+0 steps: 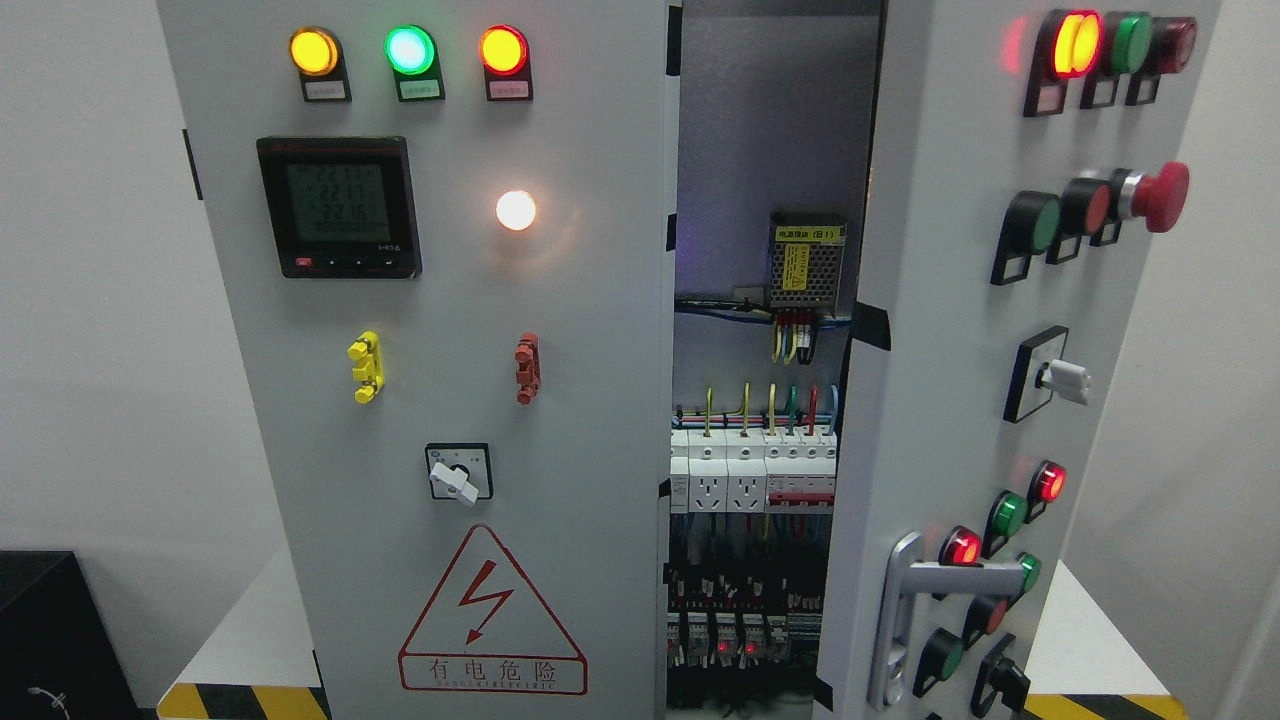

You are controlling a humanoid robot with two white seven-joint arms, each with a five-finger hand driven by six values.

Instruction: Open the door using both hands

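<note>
The frame is filled by a grey electrical cabinet (700, 150) with two doors. The left door (440, 400) takes up the left and centre and is seen nearly face-on; it appears closed or close to it. The right door (1000, 330) occupies the right third and is swung partly open, its face turned obliquely and its free edge toward the middle of the frame. Its long axis runs vertically, leaning slightly in the picture. Between the doors a dark gap shows the interior – a power supply (806, 262) at centre, and rows of breakers (752, 470) below it.

A silver lever handle (915, 610) sits at the lower right on the open door, its backplate upright and its lever pointing toward the right of the frame. On the left door a digital meter (340, 207) is set at upper left, three lit indicator lamps (410, 50) above it, and a warning triangle (490, 612) at the bottom.

Neither robot hand is in view, so their state cannot be told. The right door seems part-way through its swing. For the step to be done well, the door should be taken by the handle or free edge – clear of the protruding red emergency button (1160, 197) at upper right – and drawn along its hinge arc.
</note>
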